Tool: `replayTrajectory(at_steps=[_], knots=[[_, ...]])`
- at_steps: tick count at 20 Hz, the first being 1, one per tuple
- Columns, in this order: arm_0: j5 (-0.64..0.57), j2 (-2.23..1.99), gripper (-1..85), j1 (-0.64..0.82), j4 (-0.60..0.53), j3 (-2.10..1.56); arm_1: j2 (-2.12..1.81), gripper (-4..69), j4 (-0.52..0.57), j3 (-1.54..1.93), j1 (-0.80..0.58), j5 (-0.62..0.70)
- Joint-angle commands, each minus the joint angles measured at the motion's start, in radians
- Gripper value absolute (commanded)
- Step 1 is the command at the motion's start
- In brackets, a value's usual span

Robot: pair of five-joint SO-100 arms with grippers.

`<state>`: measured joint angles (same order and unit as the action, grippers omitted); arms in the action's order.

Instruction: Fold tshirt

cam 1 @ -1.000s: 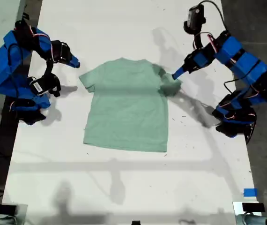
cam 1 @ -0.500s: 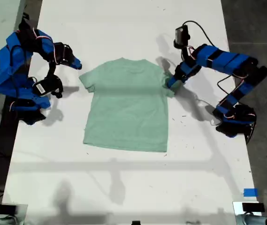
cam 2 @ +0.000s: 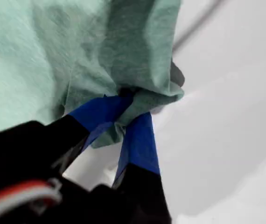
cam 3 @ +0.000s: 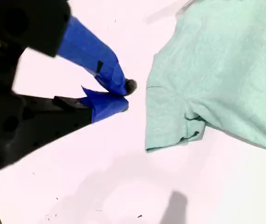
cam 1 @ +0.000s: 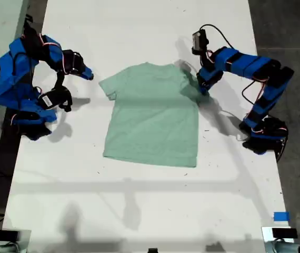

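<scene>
The pale mint-green tshirt [cam 1: 152, 116] lies flat on the white table, collar toward the exterior view's top. My first gripper [cam 1: 201, 87] is shut on the bunched sleeve at the exterior view's right; in the first wrist view its blue fingers [cam 2: 140, 140] pinch a fold of tshirt [cam 2: 53, 46] cloth. My second gripper [cam 1: 88, 75] hovers at the exterior view's left, a little off the other sleeve. In the second wrist view my second gripper [cam 3: 121, 95] is shut on nothing, with the tshirt [cam 3: 226, 70] sleeve just beyond the tips.
The white table [cam 1: 139, 211] stretches toward the exterior view's bottom below the shirt hem. Both arm bases stand at the table's side edges. A strip of blue tape [cam 1: 280, 216] marks the exterior view's lower right, and dark floor [cam 1: 297, 31] lies past that edge.
My first gripper closed in on the sleeve and took hold of it. The whole tshirt has slid a little toward the exterior view's right. The second arm has barely moved.
</scene>
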<state>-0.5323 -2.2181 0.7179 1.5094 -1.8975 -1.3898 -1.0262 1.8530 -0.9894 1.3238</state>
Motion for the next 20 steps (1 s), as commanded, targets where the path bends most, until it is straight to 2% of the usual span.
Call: replayTrajectory(at_steps=[1, 5, 8, 9, 13, 16, 20], knots=[[0.020, -0.021, 1.6, -0.021, -0.017, 0.005, -0.015, -1.5, -0.069, -0.067, 0.000, 0.008], [0.029, -0.029, 1.6, -0.029, -0.020, 0.000, -0.244, -1.5, -0.235, -0.078, 0.023, -0.034], [0.031, -0.031, 1.6, -0.032, -0.026, -0.003, -0.337, -1.5, -0.391, -0.275, 0.120, -0.100], [0.031, -0.031, 1.6, -0.032, -0.028, -0.006, -0.316, -1.5, -0.414, -0.353, 0.161, -0.129], [0.038, -0.041, 1.6, -0.043, -0.029, -0.009, -0.078, -1.5, -0.417, -0.640, 0.318, -0.225], [0.043, -0.058, 1.6, -0.044, -0.031, -0.023, 0.144, -1.5, -0.376, -0.841, 0.408, -0.285], [0.046, -0.080, 1.6, -0.043, -0.046, -0.052, 0.331, -1.5, -0.193, -0.904, 0.472, -0.360]])
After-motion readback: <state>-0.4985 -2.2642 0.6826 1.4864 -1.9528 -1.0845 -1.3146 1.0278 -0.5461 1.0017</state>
